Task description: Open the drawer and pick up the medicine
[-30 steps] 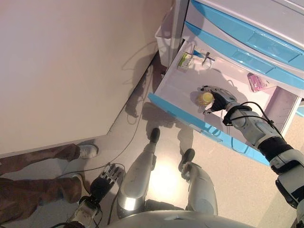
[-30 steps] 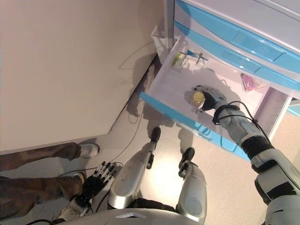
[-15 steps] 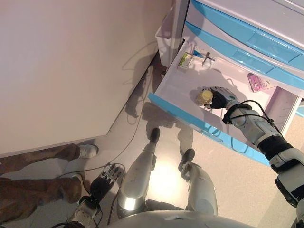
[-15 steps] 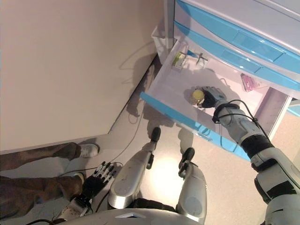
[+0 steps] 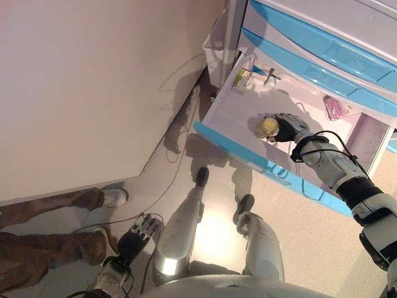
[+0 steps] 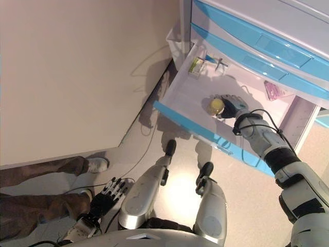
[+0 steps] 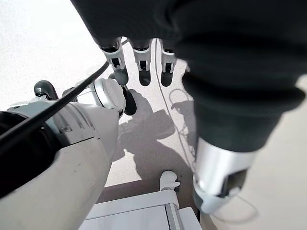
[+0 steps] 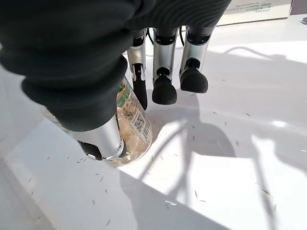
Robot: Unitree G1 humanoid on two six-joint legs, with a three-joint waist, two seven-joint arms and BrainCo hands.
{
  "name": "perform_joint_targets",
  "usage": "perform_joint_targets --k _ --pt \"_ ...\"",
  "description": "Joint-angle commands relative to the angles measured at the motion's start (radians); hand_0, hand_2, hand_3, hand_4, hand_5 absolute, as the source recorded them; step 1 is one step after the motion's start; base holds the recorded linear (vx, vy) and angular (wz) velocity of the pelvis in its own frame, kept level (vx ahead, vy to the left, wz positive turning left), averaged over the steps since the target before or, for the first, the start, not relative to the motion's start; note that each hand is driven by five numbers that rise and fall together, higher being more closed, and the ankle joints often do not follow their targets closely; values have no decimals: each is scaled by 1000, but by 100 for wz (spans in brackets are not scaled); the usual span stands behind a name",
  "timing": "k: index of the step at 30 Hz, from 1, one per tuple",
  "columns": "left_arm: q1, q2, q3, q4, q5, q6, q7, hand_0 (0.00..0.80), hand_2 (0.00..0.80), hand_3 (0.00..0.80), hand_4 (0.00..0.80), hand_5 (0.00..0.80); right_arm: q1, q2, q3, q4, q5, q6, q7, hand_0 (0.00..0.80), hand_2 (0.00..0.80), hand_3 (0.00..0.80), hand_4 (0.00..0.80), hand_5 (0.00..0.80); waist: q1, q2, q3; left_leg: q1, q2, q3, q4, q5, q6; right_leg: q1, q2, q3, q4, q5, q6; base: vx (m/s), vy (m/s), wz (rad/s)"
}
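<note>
Clear round medicine bottle (image 8: 132, 132) — yellow-capped, upright — in right hand (image 5: 286, 128), glossy white drawer (image 5: 231, 108).

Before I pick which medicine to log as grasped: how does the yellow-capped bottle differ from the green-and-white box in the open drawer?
The bottle is round, clear, yellow-capped; the box is flat, green and white. The bottle stands mid-drawer with the right hand at it, thumb against its side; the box lies untouched at the drawer's far corner. Both rest on the drawer floor.
</note>
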Motion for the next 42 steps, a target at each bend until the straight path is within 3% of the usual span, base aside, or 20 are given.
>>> perform_joint_targets --k 1,42 --pt "48 39 -29 -17 -6 -2 -10 0 0 0 0 0 -29 -16 38 -65 0 -12 -1 0 0 0 0 0 13 -18 -19 -17 23 19 137 -156 -18 -16 -39 0 -85 125 41 0 0 0" --pt "45 39 -23 -13 -11 -3 -13 0 0 0 0 0 -42 -7 64 -94 -25 -36 36 0 0 0 0 0 22 -24 -13 -23 21 14 142 -157 -15 -17 -40 -3 -85 128 43 0 0 0"
